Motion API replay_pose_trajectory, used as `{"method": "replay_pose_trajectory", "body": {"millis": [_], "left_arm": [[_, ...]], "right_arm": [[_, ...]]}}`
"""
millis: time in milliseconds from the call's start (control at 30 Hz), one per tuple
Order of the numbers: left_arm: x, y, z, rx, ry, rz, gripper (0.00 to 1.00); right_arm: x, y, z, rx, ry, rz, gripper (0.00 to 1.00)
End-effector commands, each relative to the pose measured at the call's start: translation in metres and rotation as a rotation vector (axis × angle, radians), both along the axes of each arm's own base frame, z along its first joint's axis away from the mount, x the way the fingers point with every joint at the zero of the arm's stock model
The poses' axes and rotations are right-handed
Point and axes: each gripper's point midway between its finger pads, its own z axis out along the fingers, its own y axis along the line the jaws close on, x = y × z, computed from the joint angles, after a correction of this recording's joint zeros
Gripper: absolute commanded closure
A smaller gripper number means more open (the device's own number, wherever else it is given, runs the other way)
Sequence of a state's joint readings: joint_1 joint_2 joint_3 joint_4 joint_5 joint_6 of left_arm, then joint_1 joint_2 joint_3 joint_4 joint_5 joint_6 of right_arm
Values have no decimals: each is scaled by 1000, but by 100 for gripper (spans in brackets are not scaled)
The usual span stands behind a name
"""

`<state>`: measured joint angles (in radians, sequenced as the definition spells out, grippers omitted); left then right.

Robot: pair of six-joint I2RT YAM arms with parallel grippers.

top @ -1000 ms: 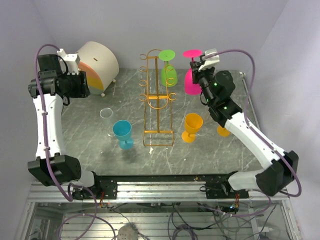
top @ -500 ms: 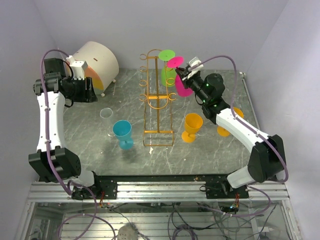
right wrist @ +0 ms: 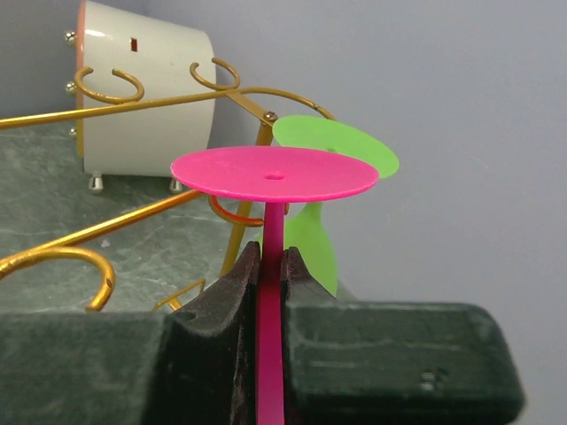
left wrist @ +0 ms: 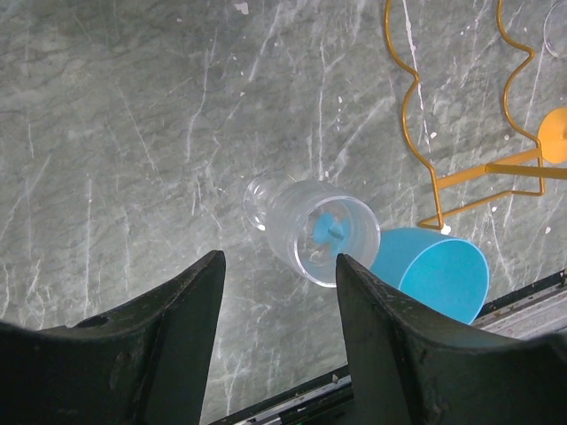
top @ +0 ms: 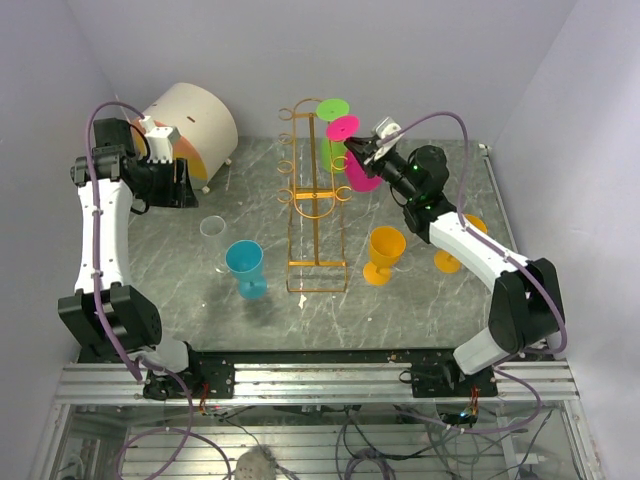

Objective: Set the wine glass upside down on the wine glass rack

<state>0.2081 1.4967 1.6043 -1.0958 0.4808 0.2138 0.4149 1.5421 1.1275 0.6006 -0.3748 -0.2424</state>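
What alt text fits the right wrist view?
The right gripper is shut on the stem of an upside-down pink wine glass, its foot up. Behind it are the golden wine glass rack, a green glass and a white container.

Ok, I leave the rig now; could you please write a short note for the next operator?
Grippers: the right gripper is shut on the stem of the pink wine glass, foot up. The left gripper is open and empty, above the clear glass on the table.
The pink wine glass is by the upper right side of the wine glass rack, beside the green glass, already upside down there.
Done: glass lifted and inverted.
Left: seat its foot on the rack, then release.
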Motion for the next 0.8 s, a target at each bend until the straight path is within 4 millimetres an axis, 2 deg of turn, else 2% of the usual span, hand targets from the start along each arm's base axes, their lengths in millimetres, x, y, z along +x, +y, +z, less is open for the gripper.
{"method": "replay_pose_trajectory", "body": {"millis": [0,433,467,500,667,767], "left_arm": [[-2,-6,1,-26,7,-33,36],[-8,-12,-8,-51,52,-76,38],[-8,-13,-8,-54,55,-81,38],[-9,-14,-8,-53,56,-86,39],[-11,-19,-5,-49,57,-107,42],[-13,-22,-3,-37,51,-119,45]], "right_arm": [[-1,10,5,5,-19,69,100],[10,12,-9,14,31,49,99],[10,9,-8,22,33,34,70],[9,7,-9,21,35,26,57],[-6,-2,-7,9,18,11,21],[-13,-9,-4,8,15,-7,14]]}}
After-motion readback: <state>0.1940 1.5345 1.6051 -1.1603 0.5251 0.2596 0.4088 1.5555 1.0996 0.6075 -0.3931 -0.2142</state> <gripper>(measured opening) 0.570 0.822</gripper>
